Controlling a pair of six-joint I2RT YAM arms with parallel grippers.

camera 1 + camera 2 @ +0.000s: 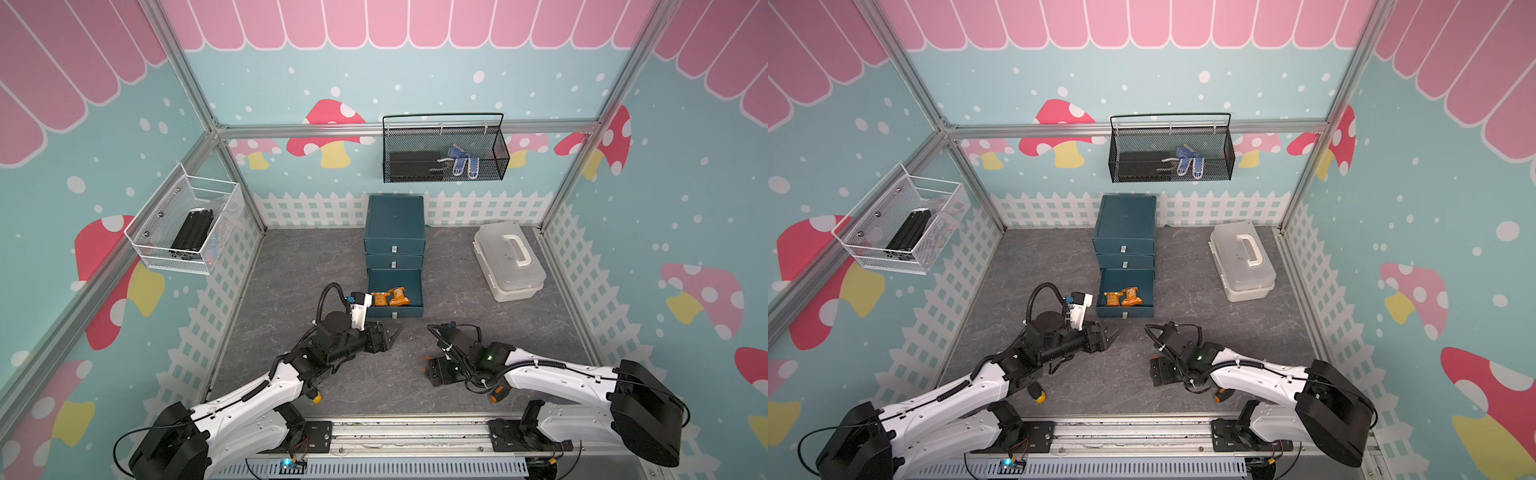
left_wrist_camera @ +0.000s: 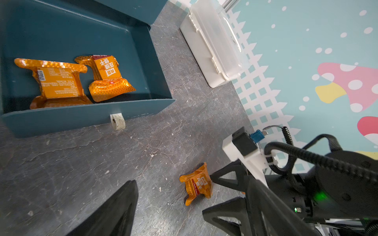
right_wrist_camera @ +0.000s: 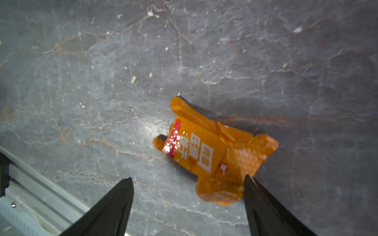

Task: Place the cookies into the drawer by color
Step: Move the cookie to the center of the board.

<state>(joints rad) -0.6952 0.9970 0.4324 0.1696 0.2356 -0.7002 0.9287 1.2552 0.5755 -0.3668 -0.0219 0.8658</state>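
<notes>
Standing at the back in both top views, the drawer (image 1: 395, 224) has its bottom tray (image 1: 419, 286) pulled out, two orange cookies (image 1: 390, 298) inside; the left gripper (image 1: 392, 337) gapes wide just before it. The left wrist view shows a third cookie (image 2: 197, 185) lying on the table (image 2: 81, 163). In the right wrist view the right gripper (image 3: 188, 177) stands wide, that cookie at one fingertip.

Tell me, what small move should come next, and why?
Probably lower the right pincer and close it on the loose orange packet: it lies on the table under its open jaws, and the open bottom drawer already holds two orange packets.
</notes>
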